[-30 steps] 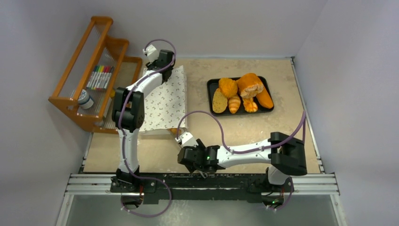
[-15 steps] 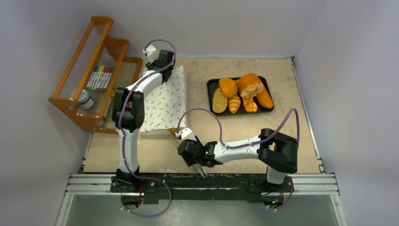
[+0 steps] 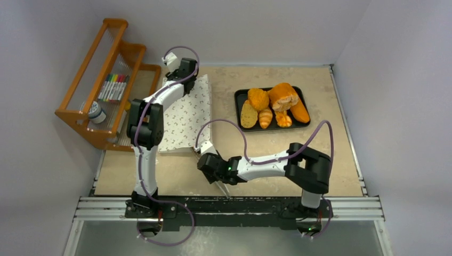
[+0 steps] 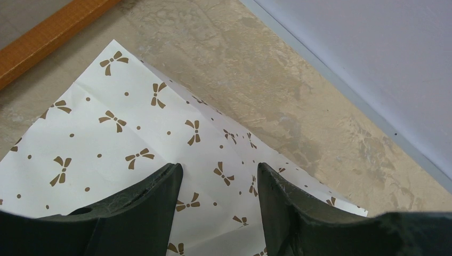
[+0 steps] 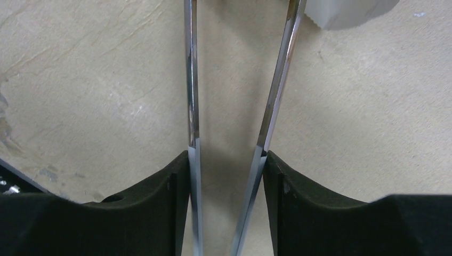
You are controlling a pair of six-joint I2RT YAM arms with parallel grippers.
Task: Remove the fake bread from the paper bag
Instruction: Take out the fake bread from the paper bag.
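Reaching over the bag (image 3: 184,120), I have my left gripper (image 4: 218,173) at its far end, near the far right corner. The jaws stand apart with nothing between them but the bow-printed paper lying flat below, and I cannot tell whether the tips touch it. Beyond that gripper the bare table (image 3: 117,170) runs to the wall. The rest of the bag stretches back from it toward my bases. My right gripper (image 5: 226,157) hangs low over the table just past the bag's near end, on its right side. It is clamped on a pair of metal tongs (image 5: 190,80), with one finger (image 5: 160,202) against the outside of each blade. The blades stand apart and spread wider away from the gripper, with only bare table between them. From above, the tongs point toward the near end of the bag. The bread (image 3: 282,96) lies well beyond my right gripper and off to its right, heaped on a black tray (image 3: 239,97). I can see loaves, a round roll, a flat slice and two small croissants, all touching or nearly so. The tray sits apart from the bag, to the right of my left gripper. On the left of that gripper stands a wooden rack (image 3: 115,23) holding markers (image 3: 113,87).
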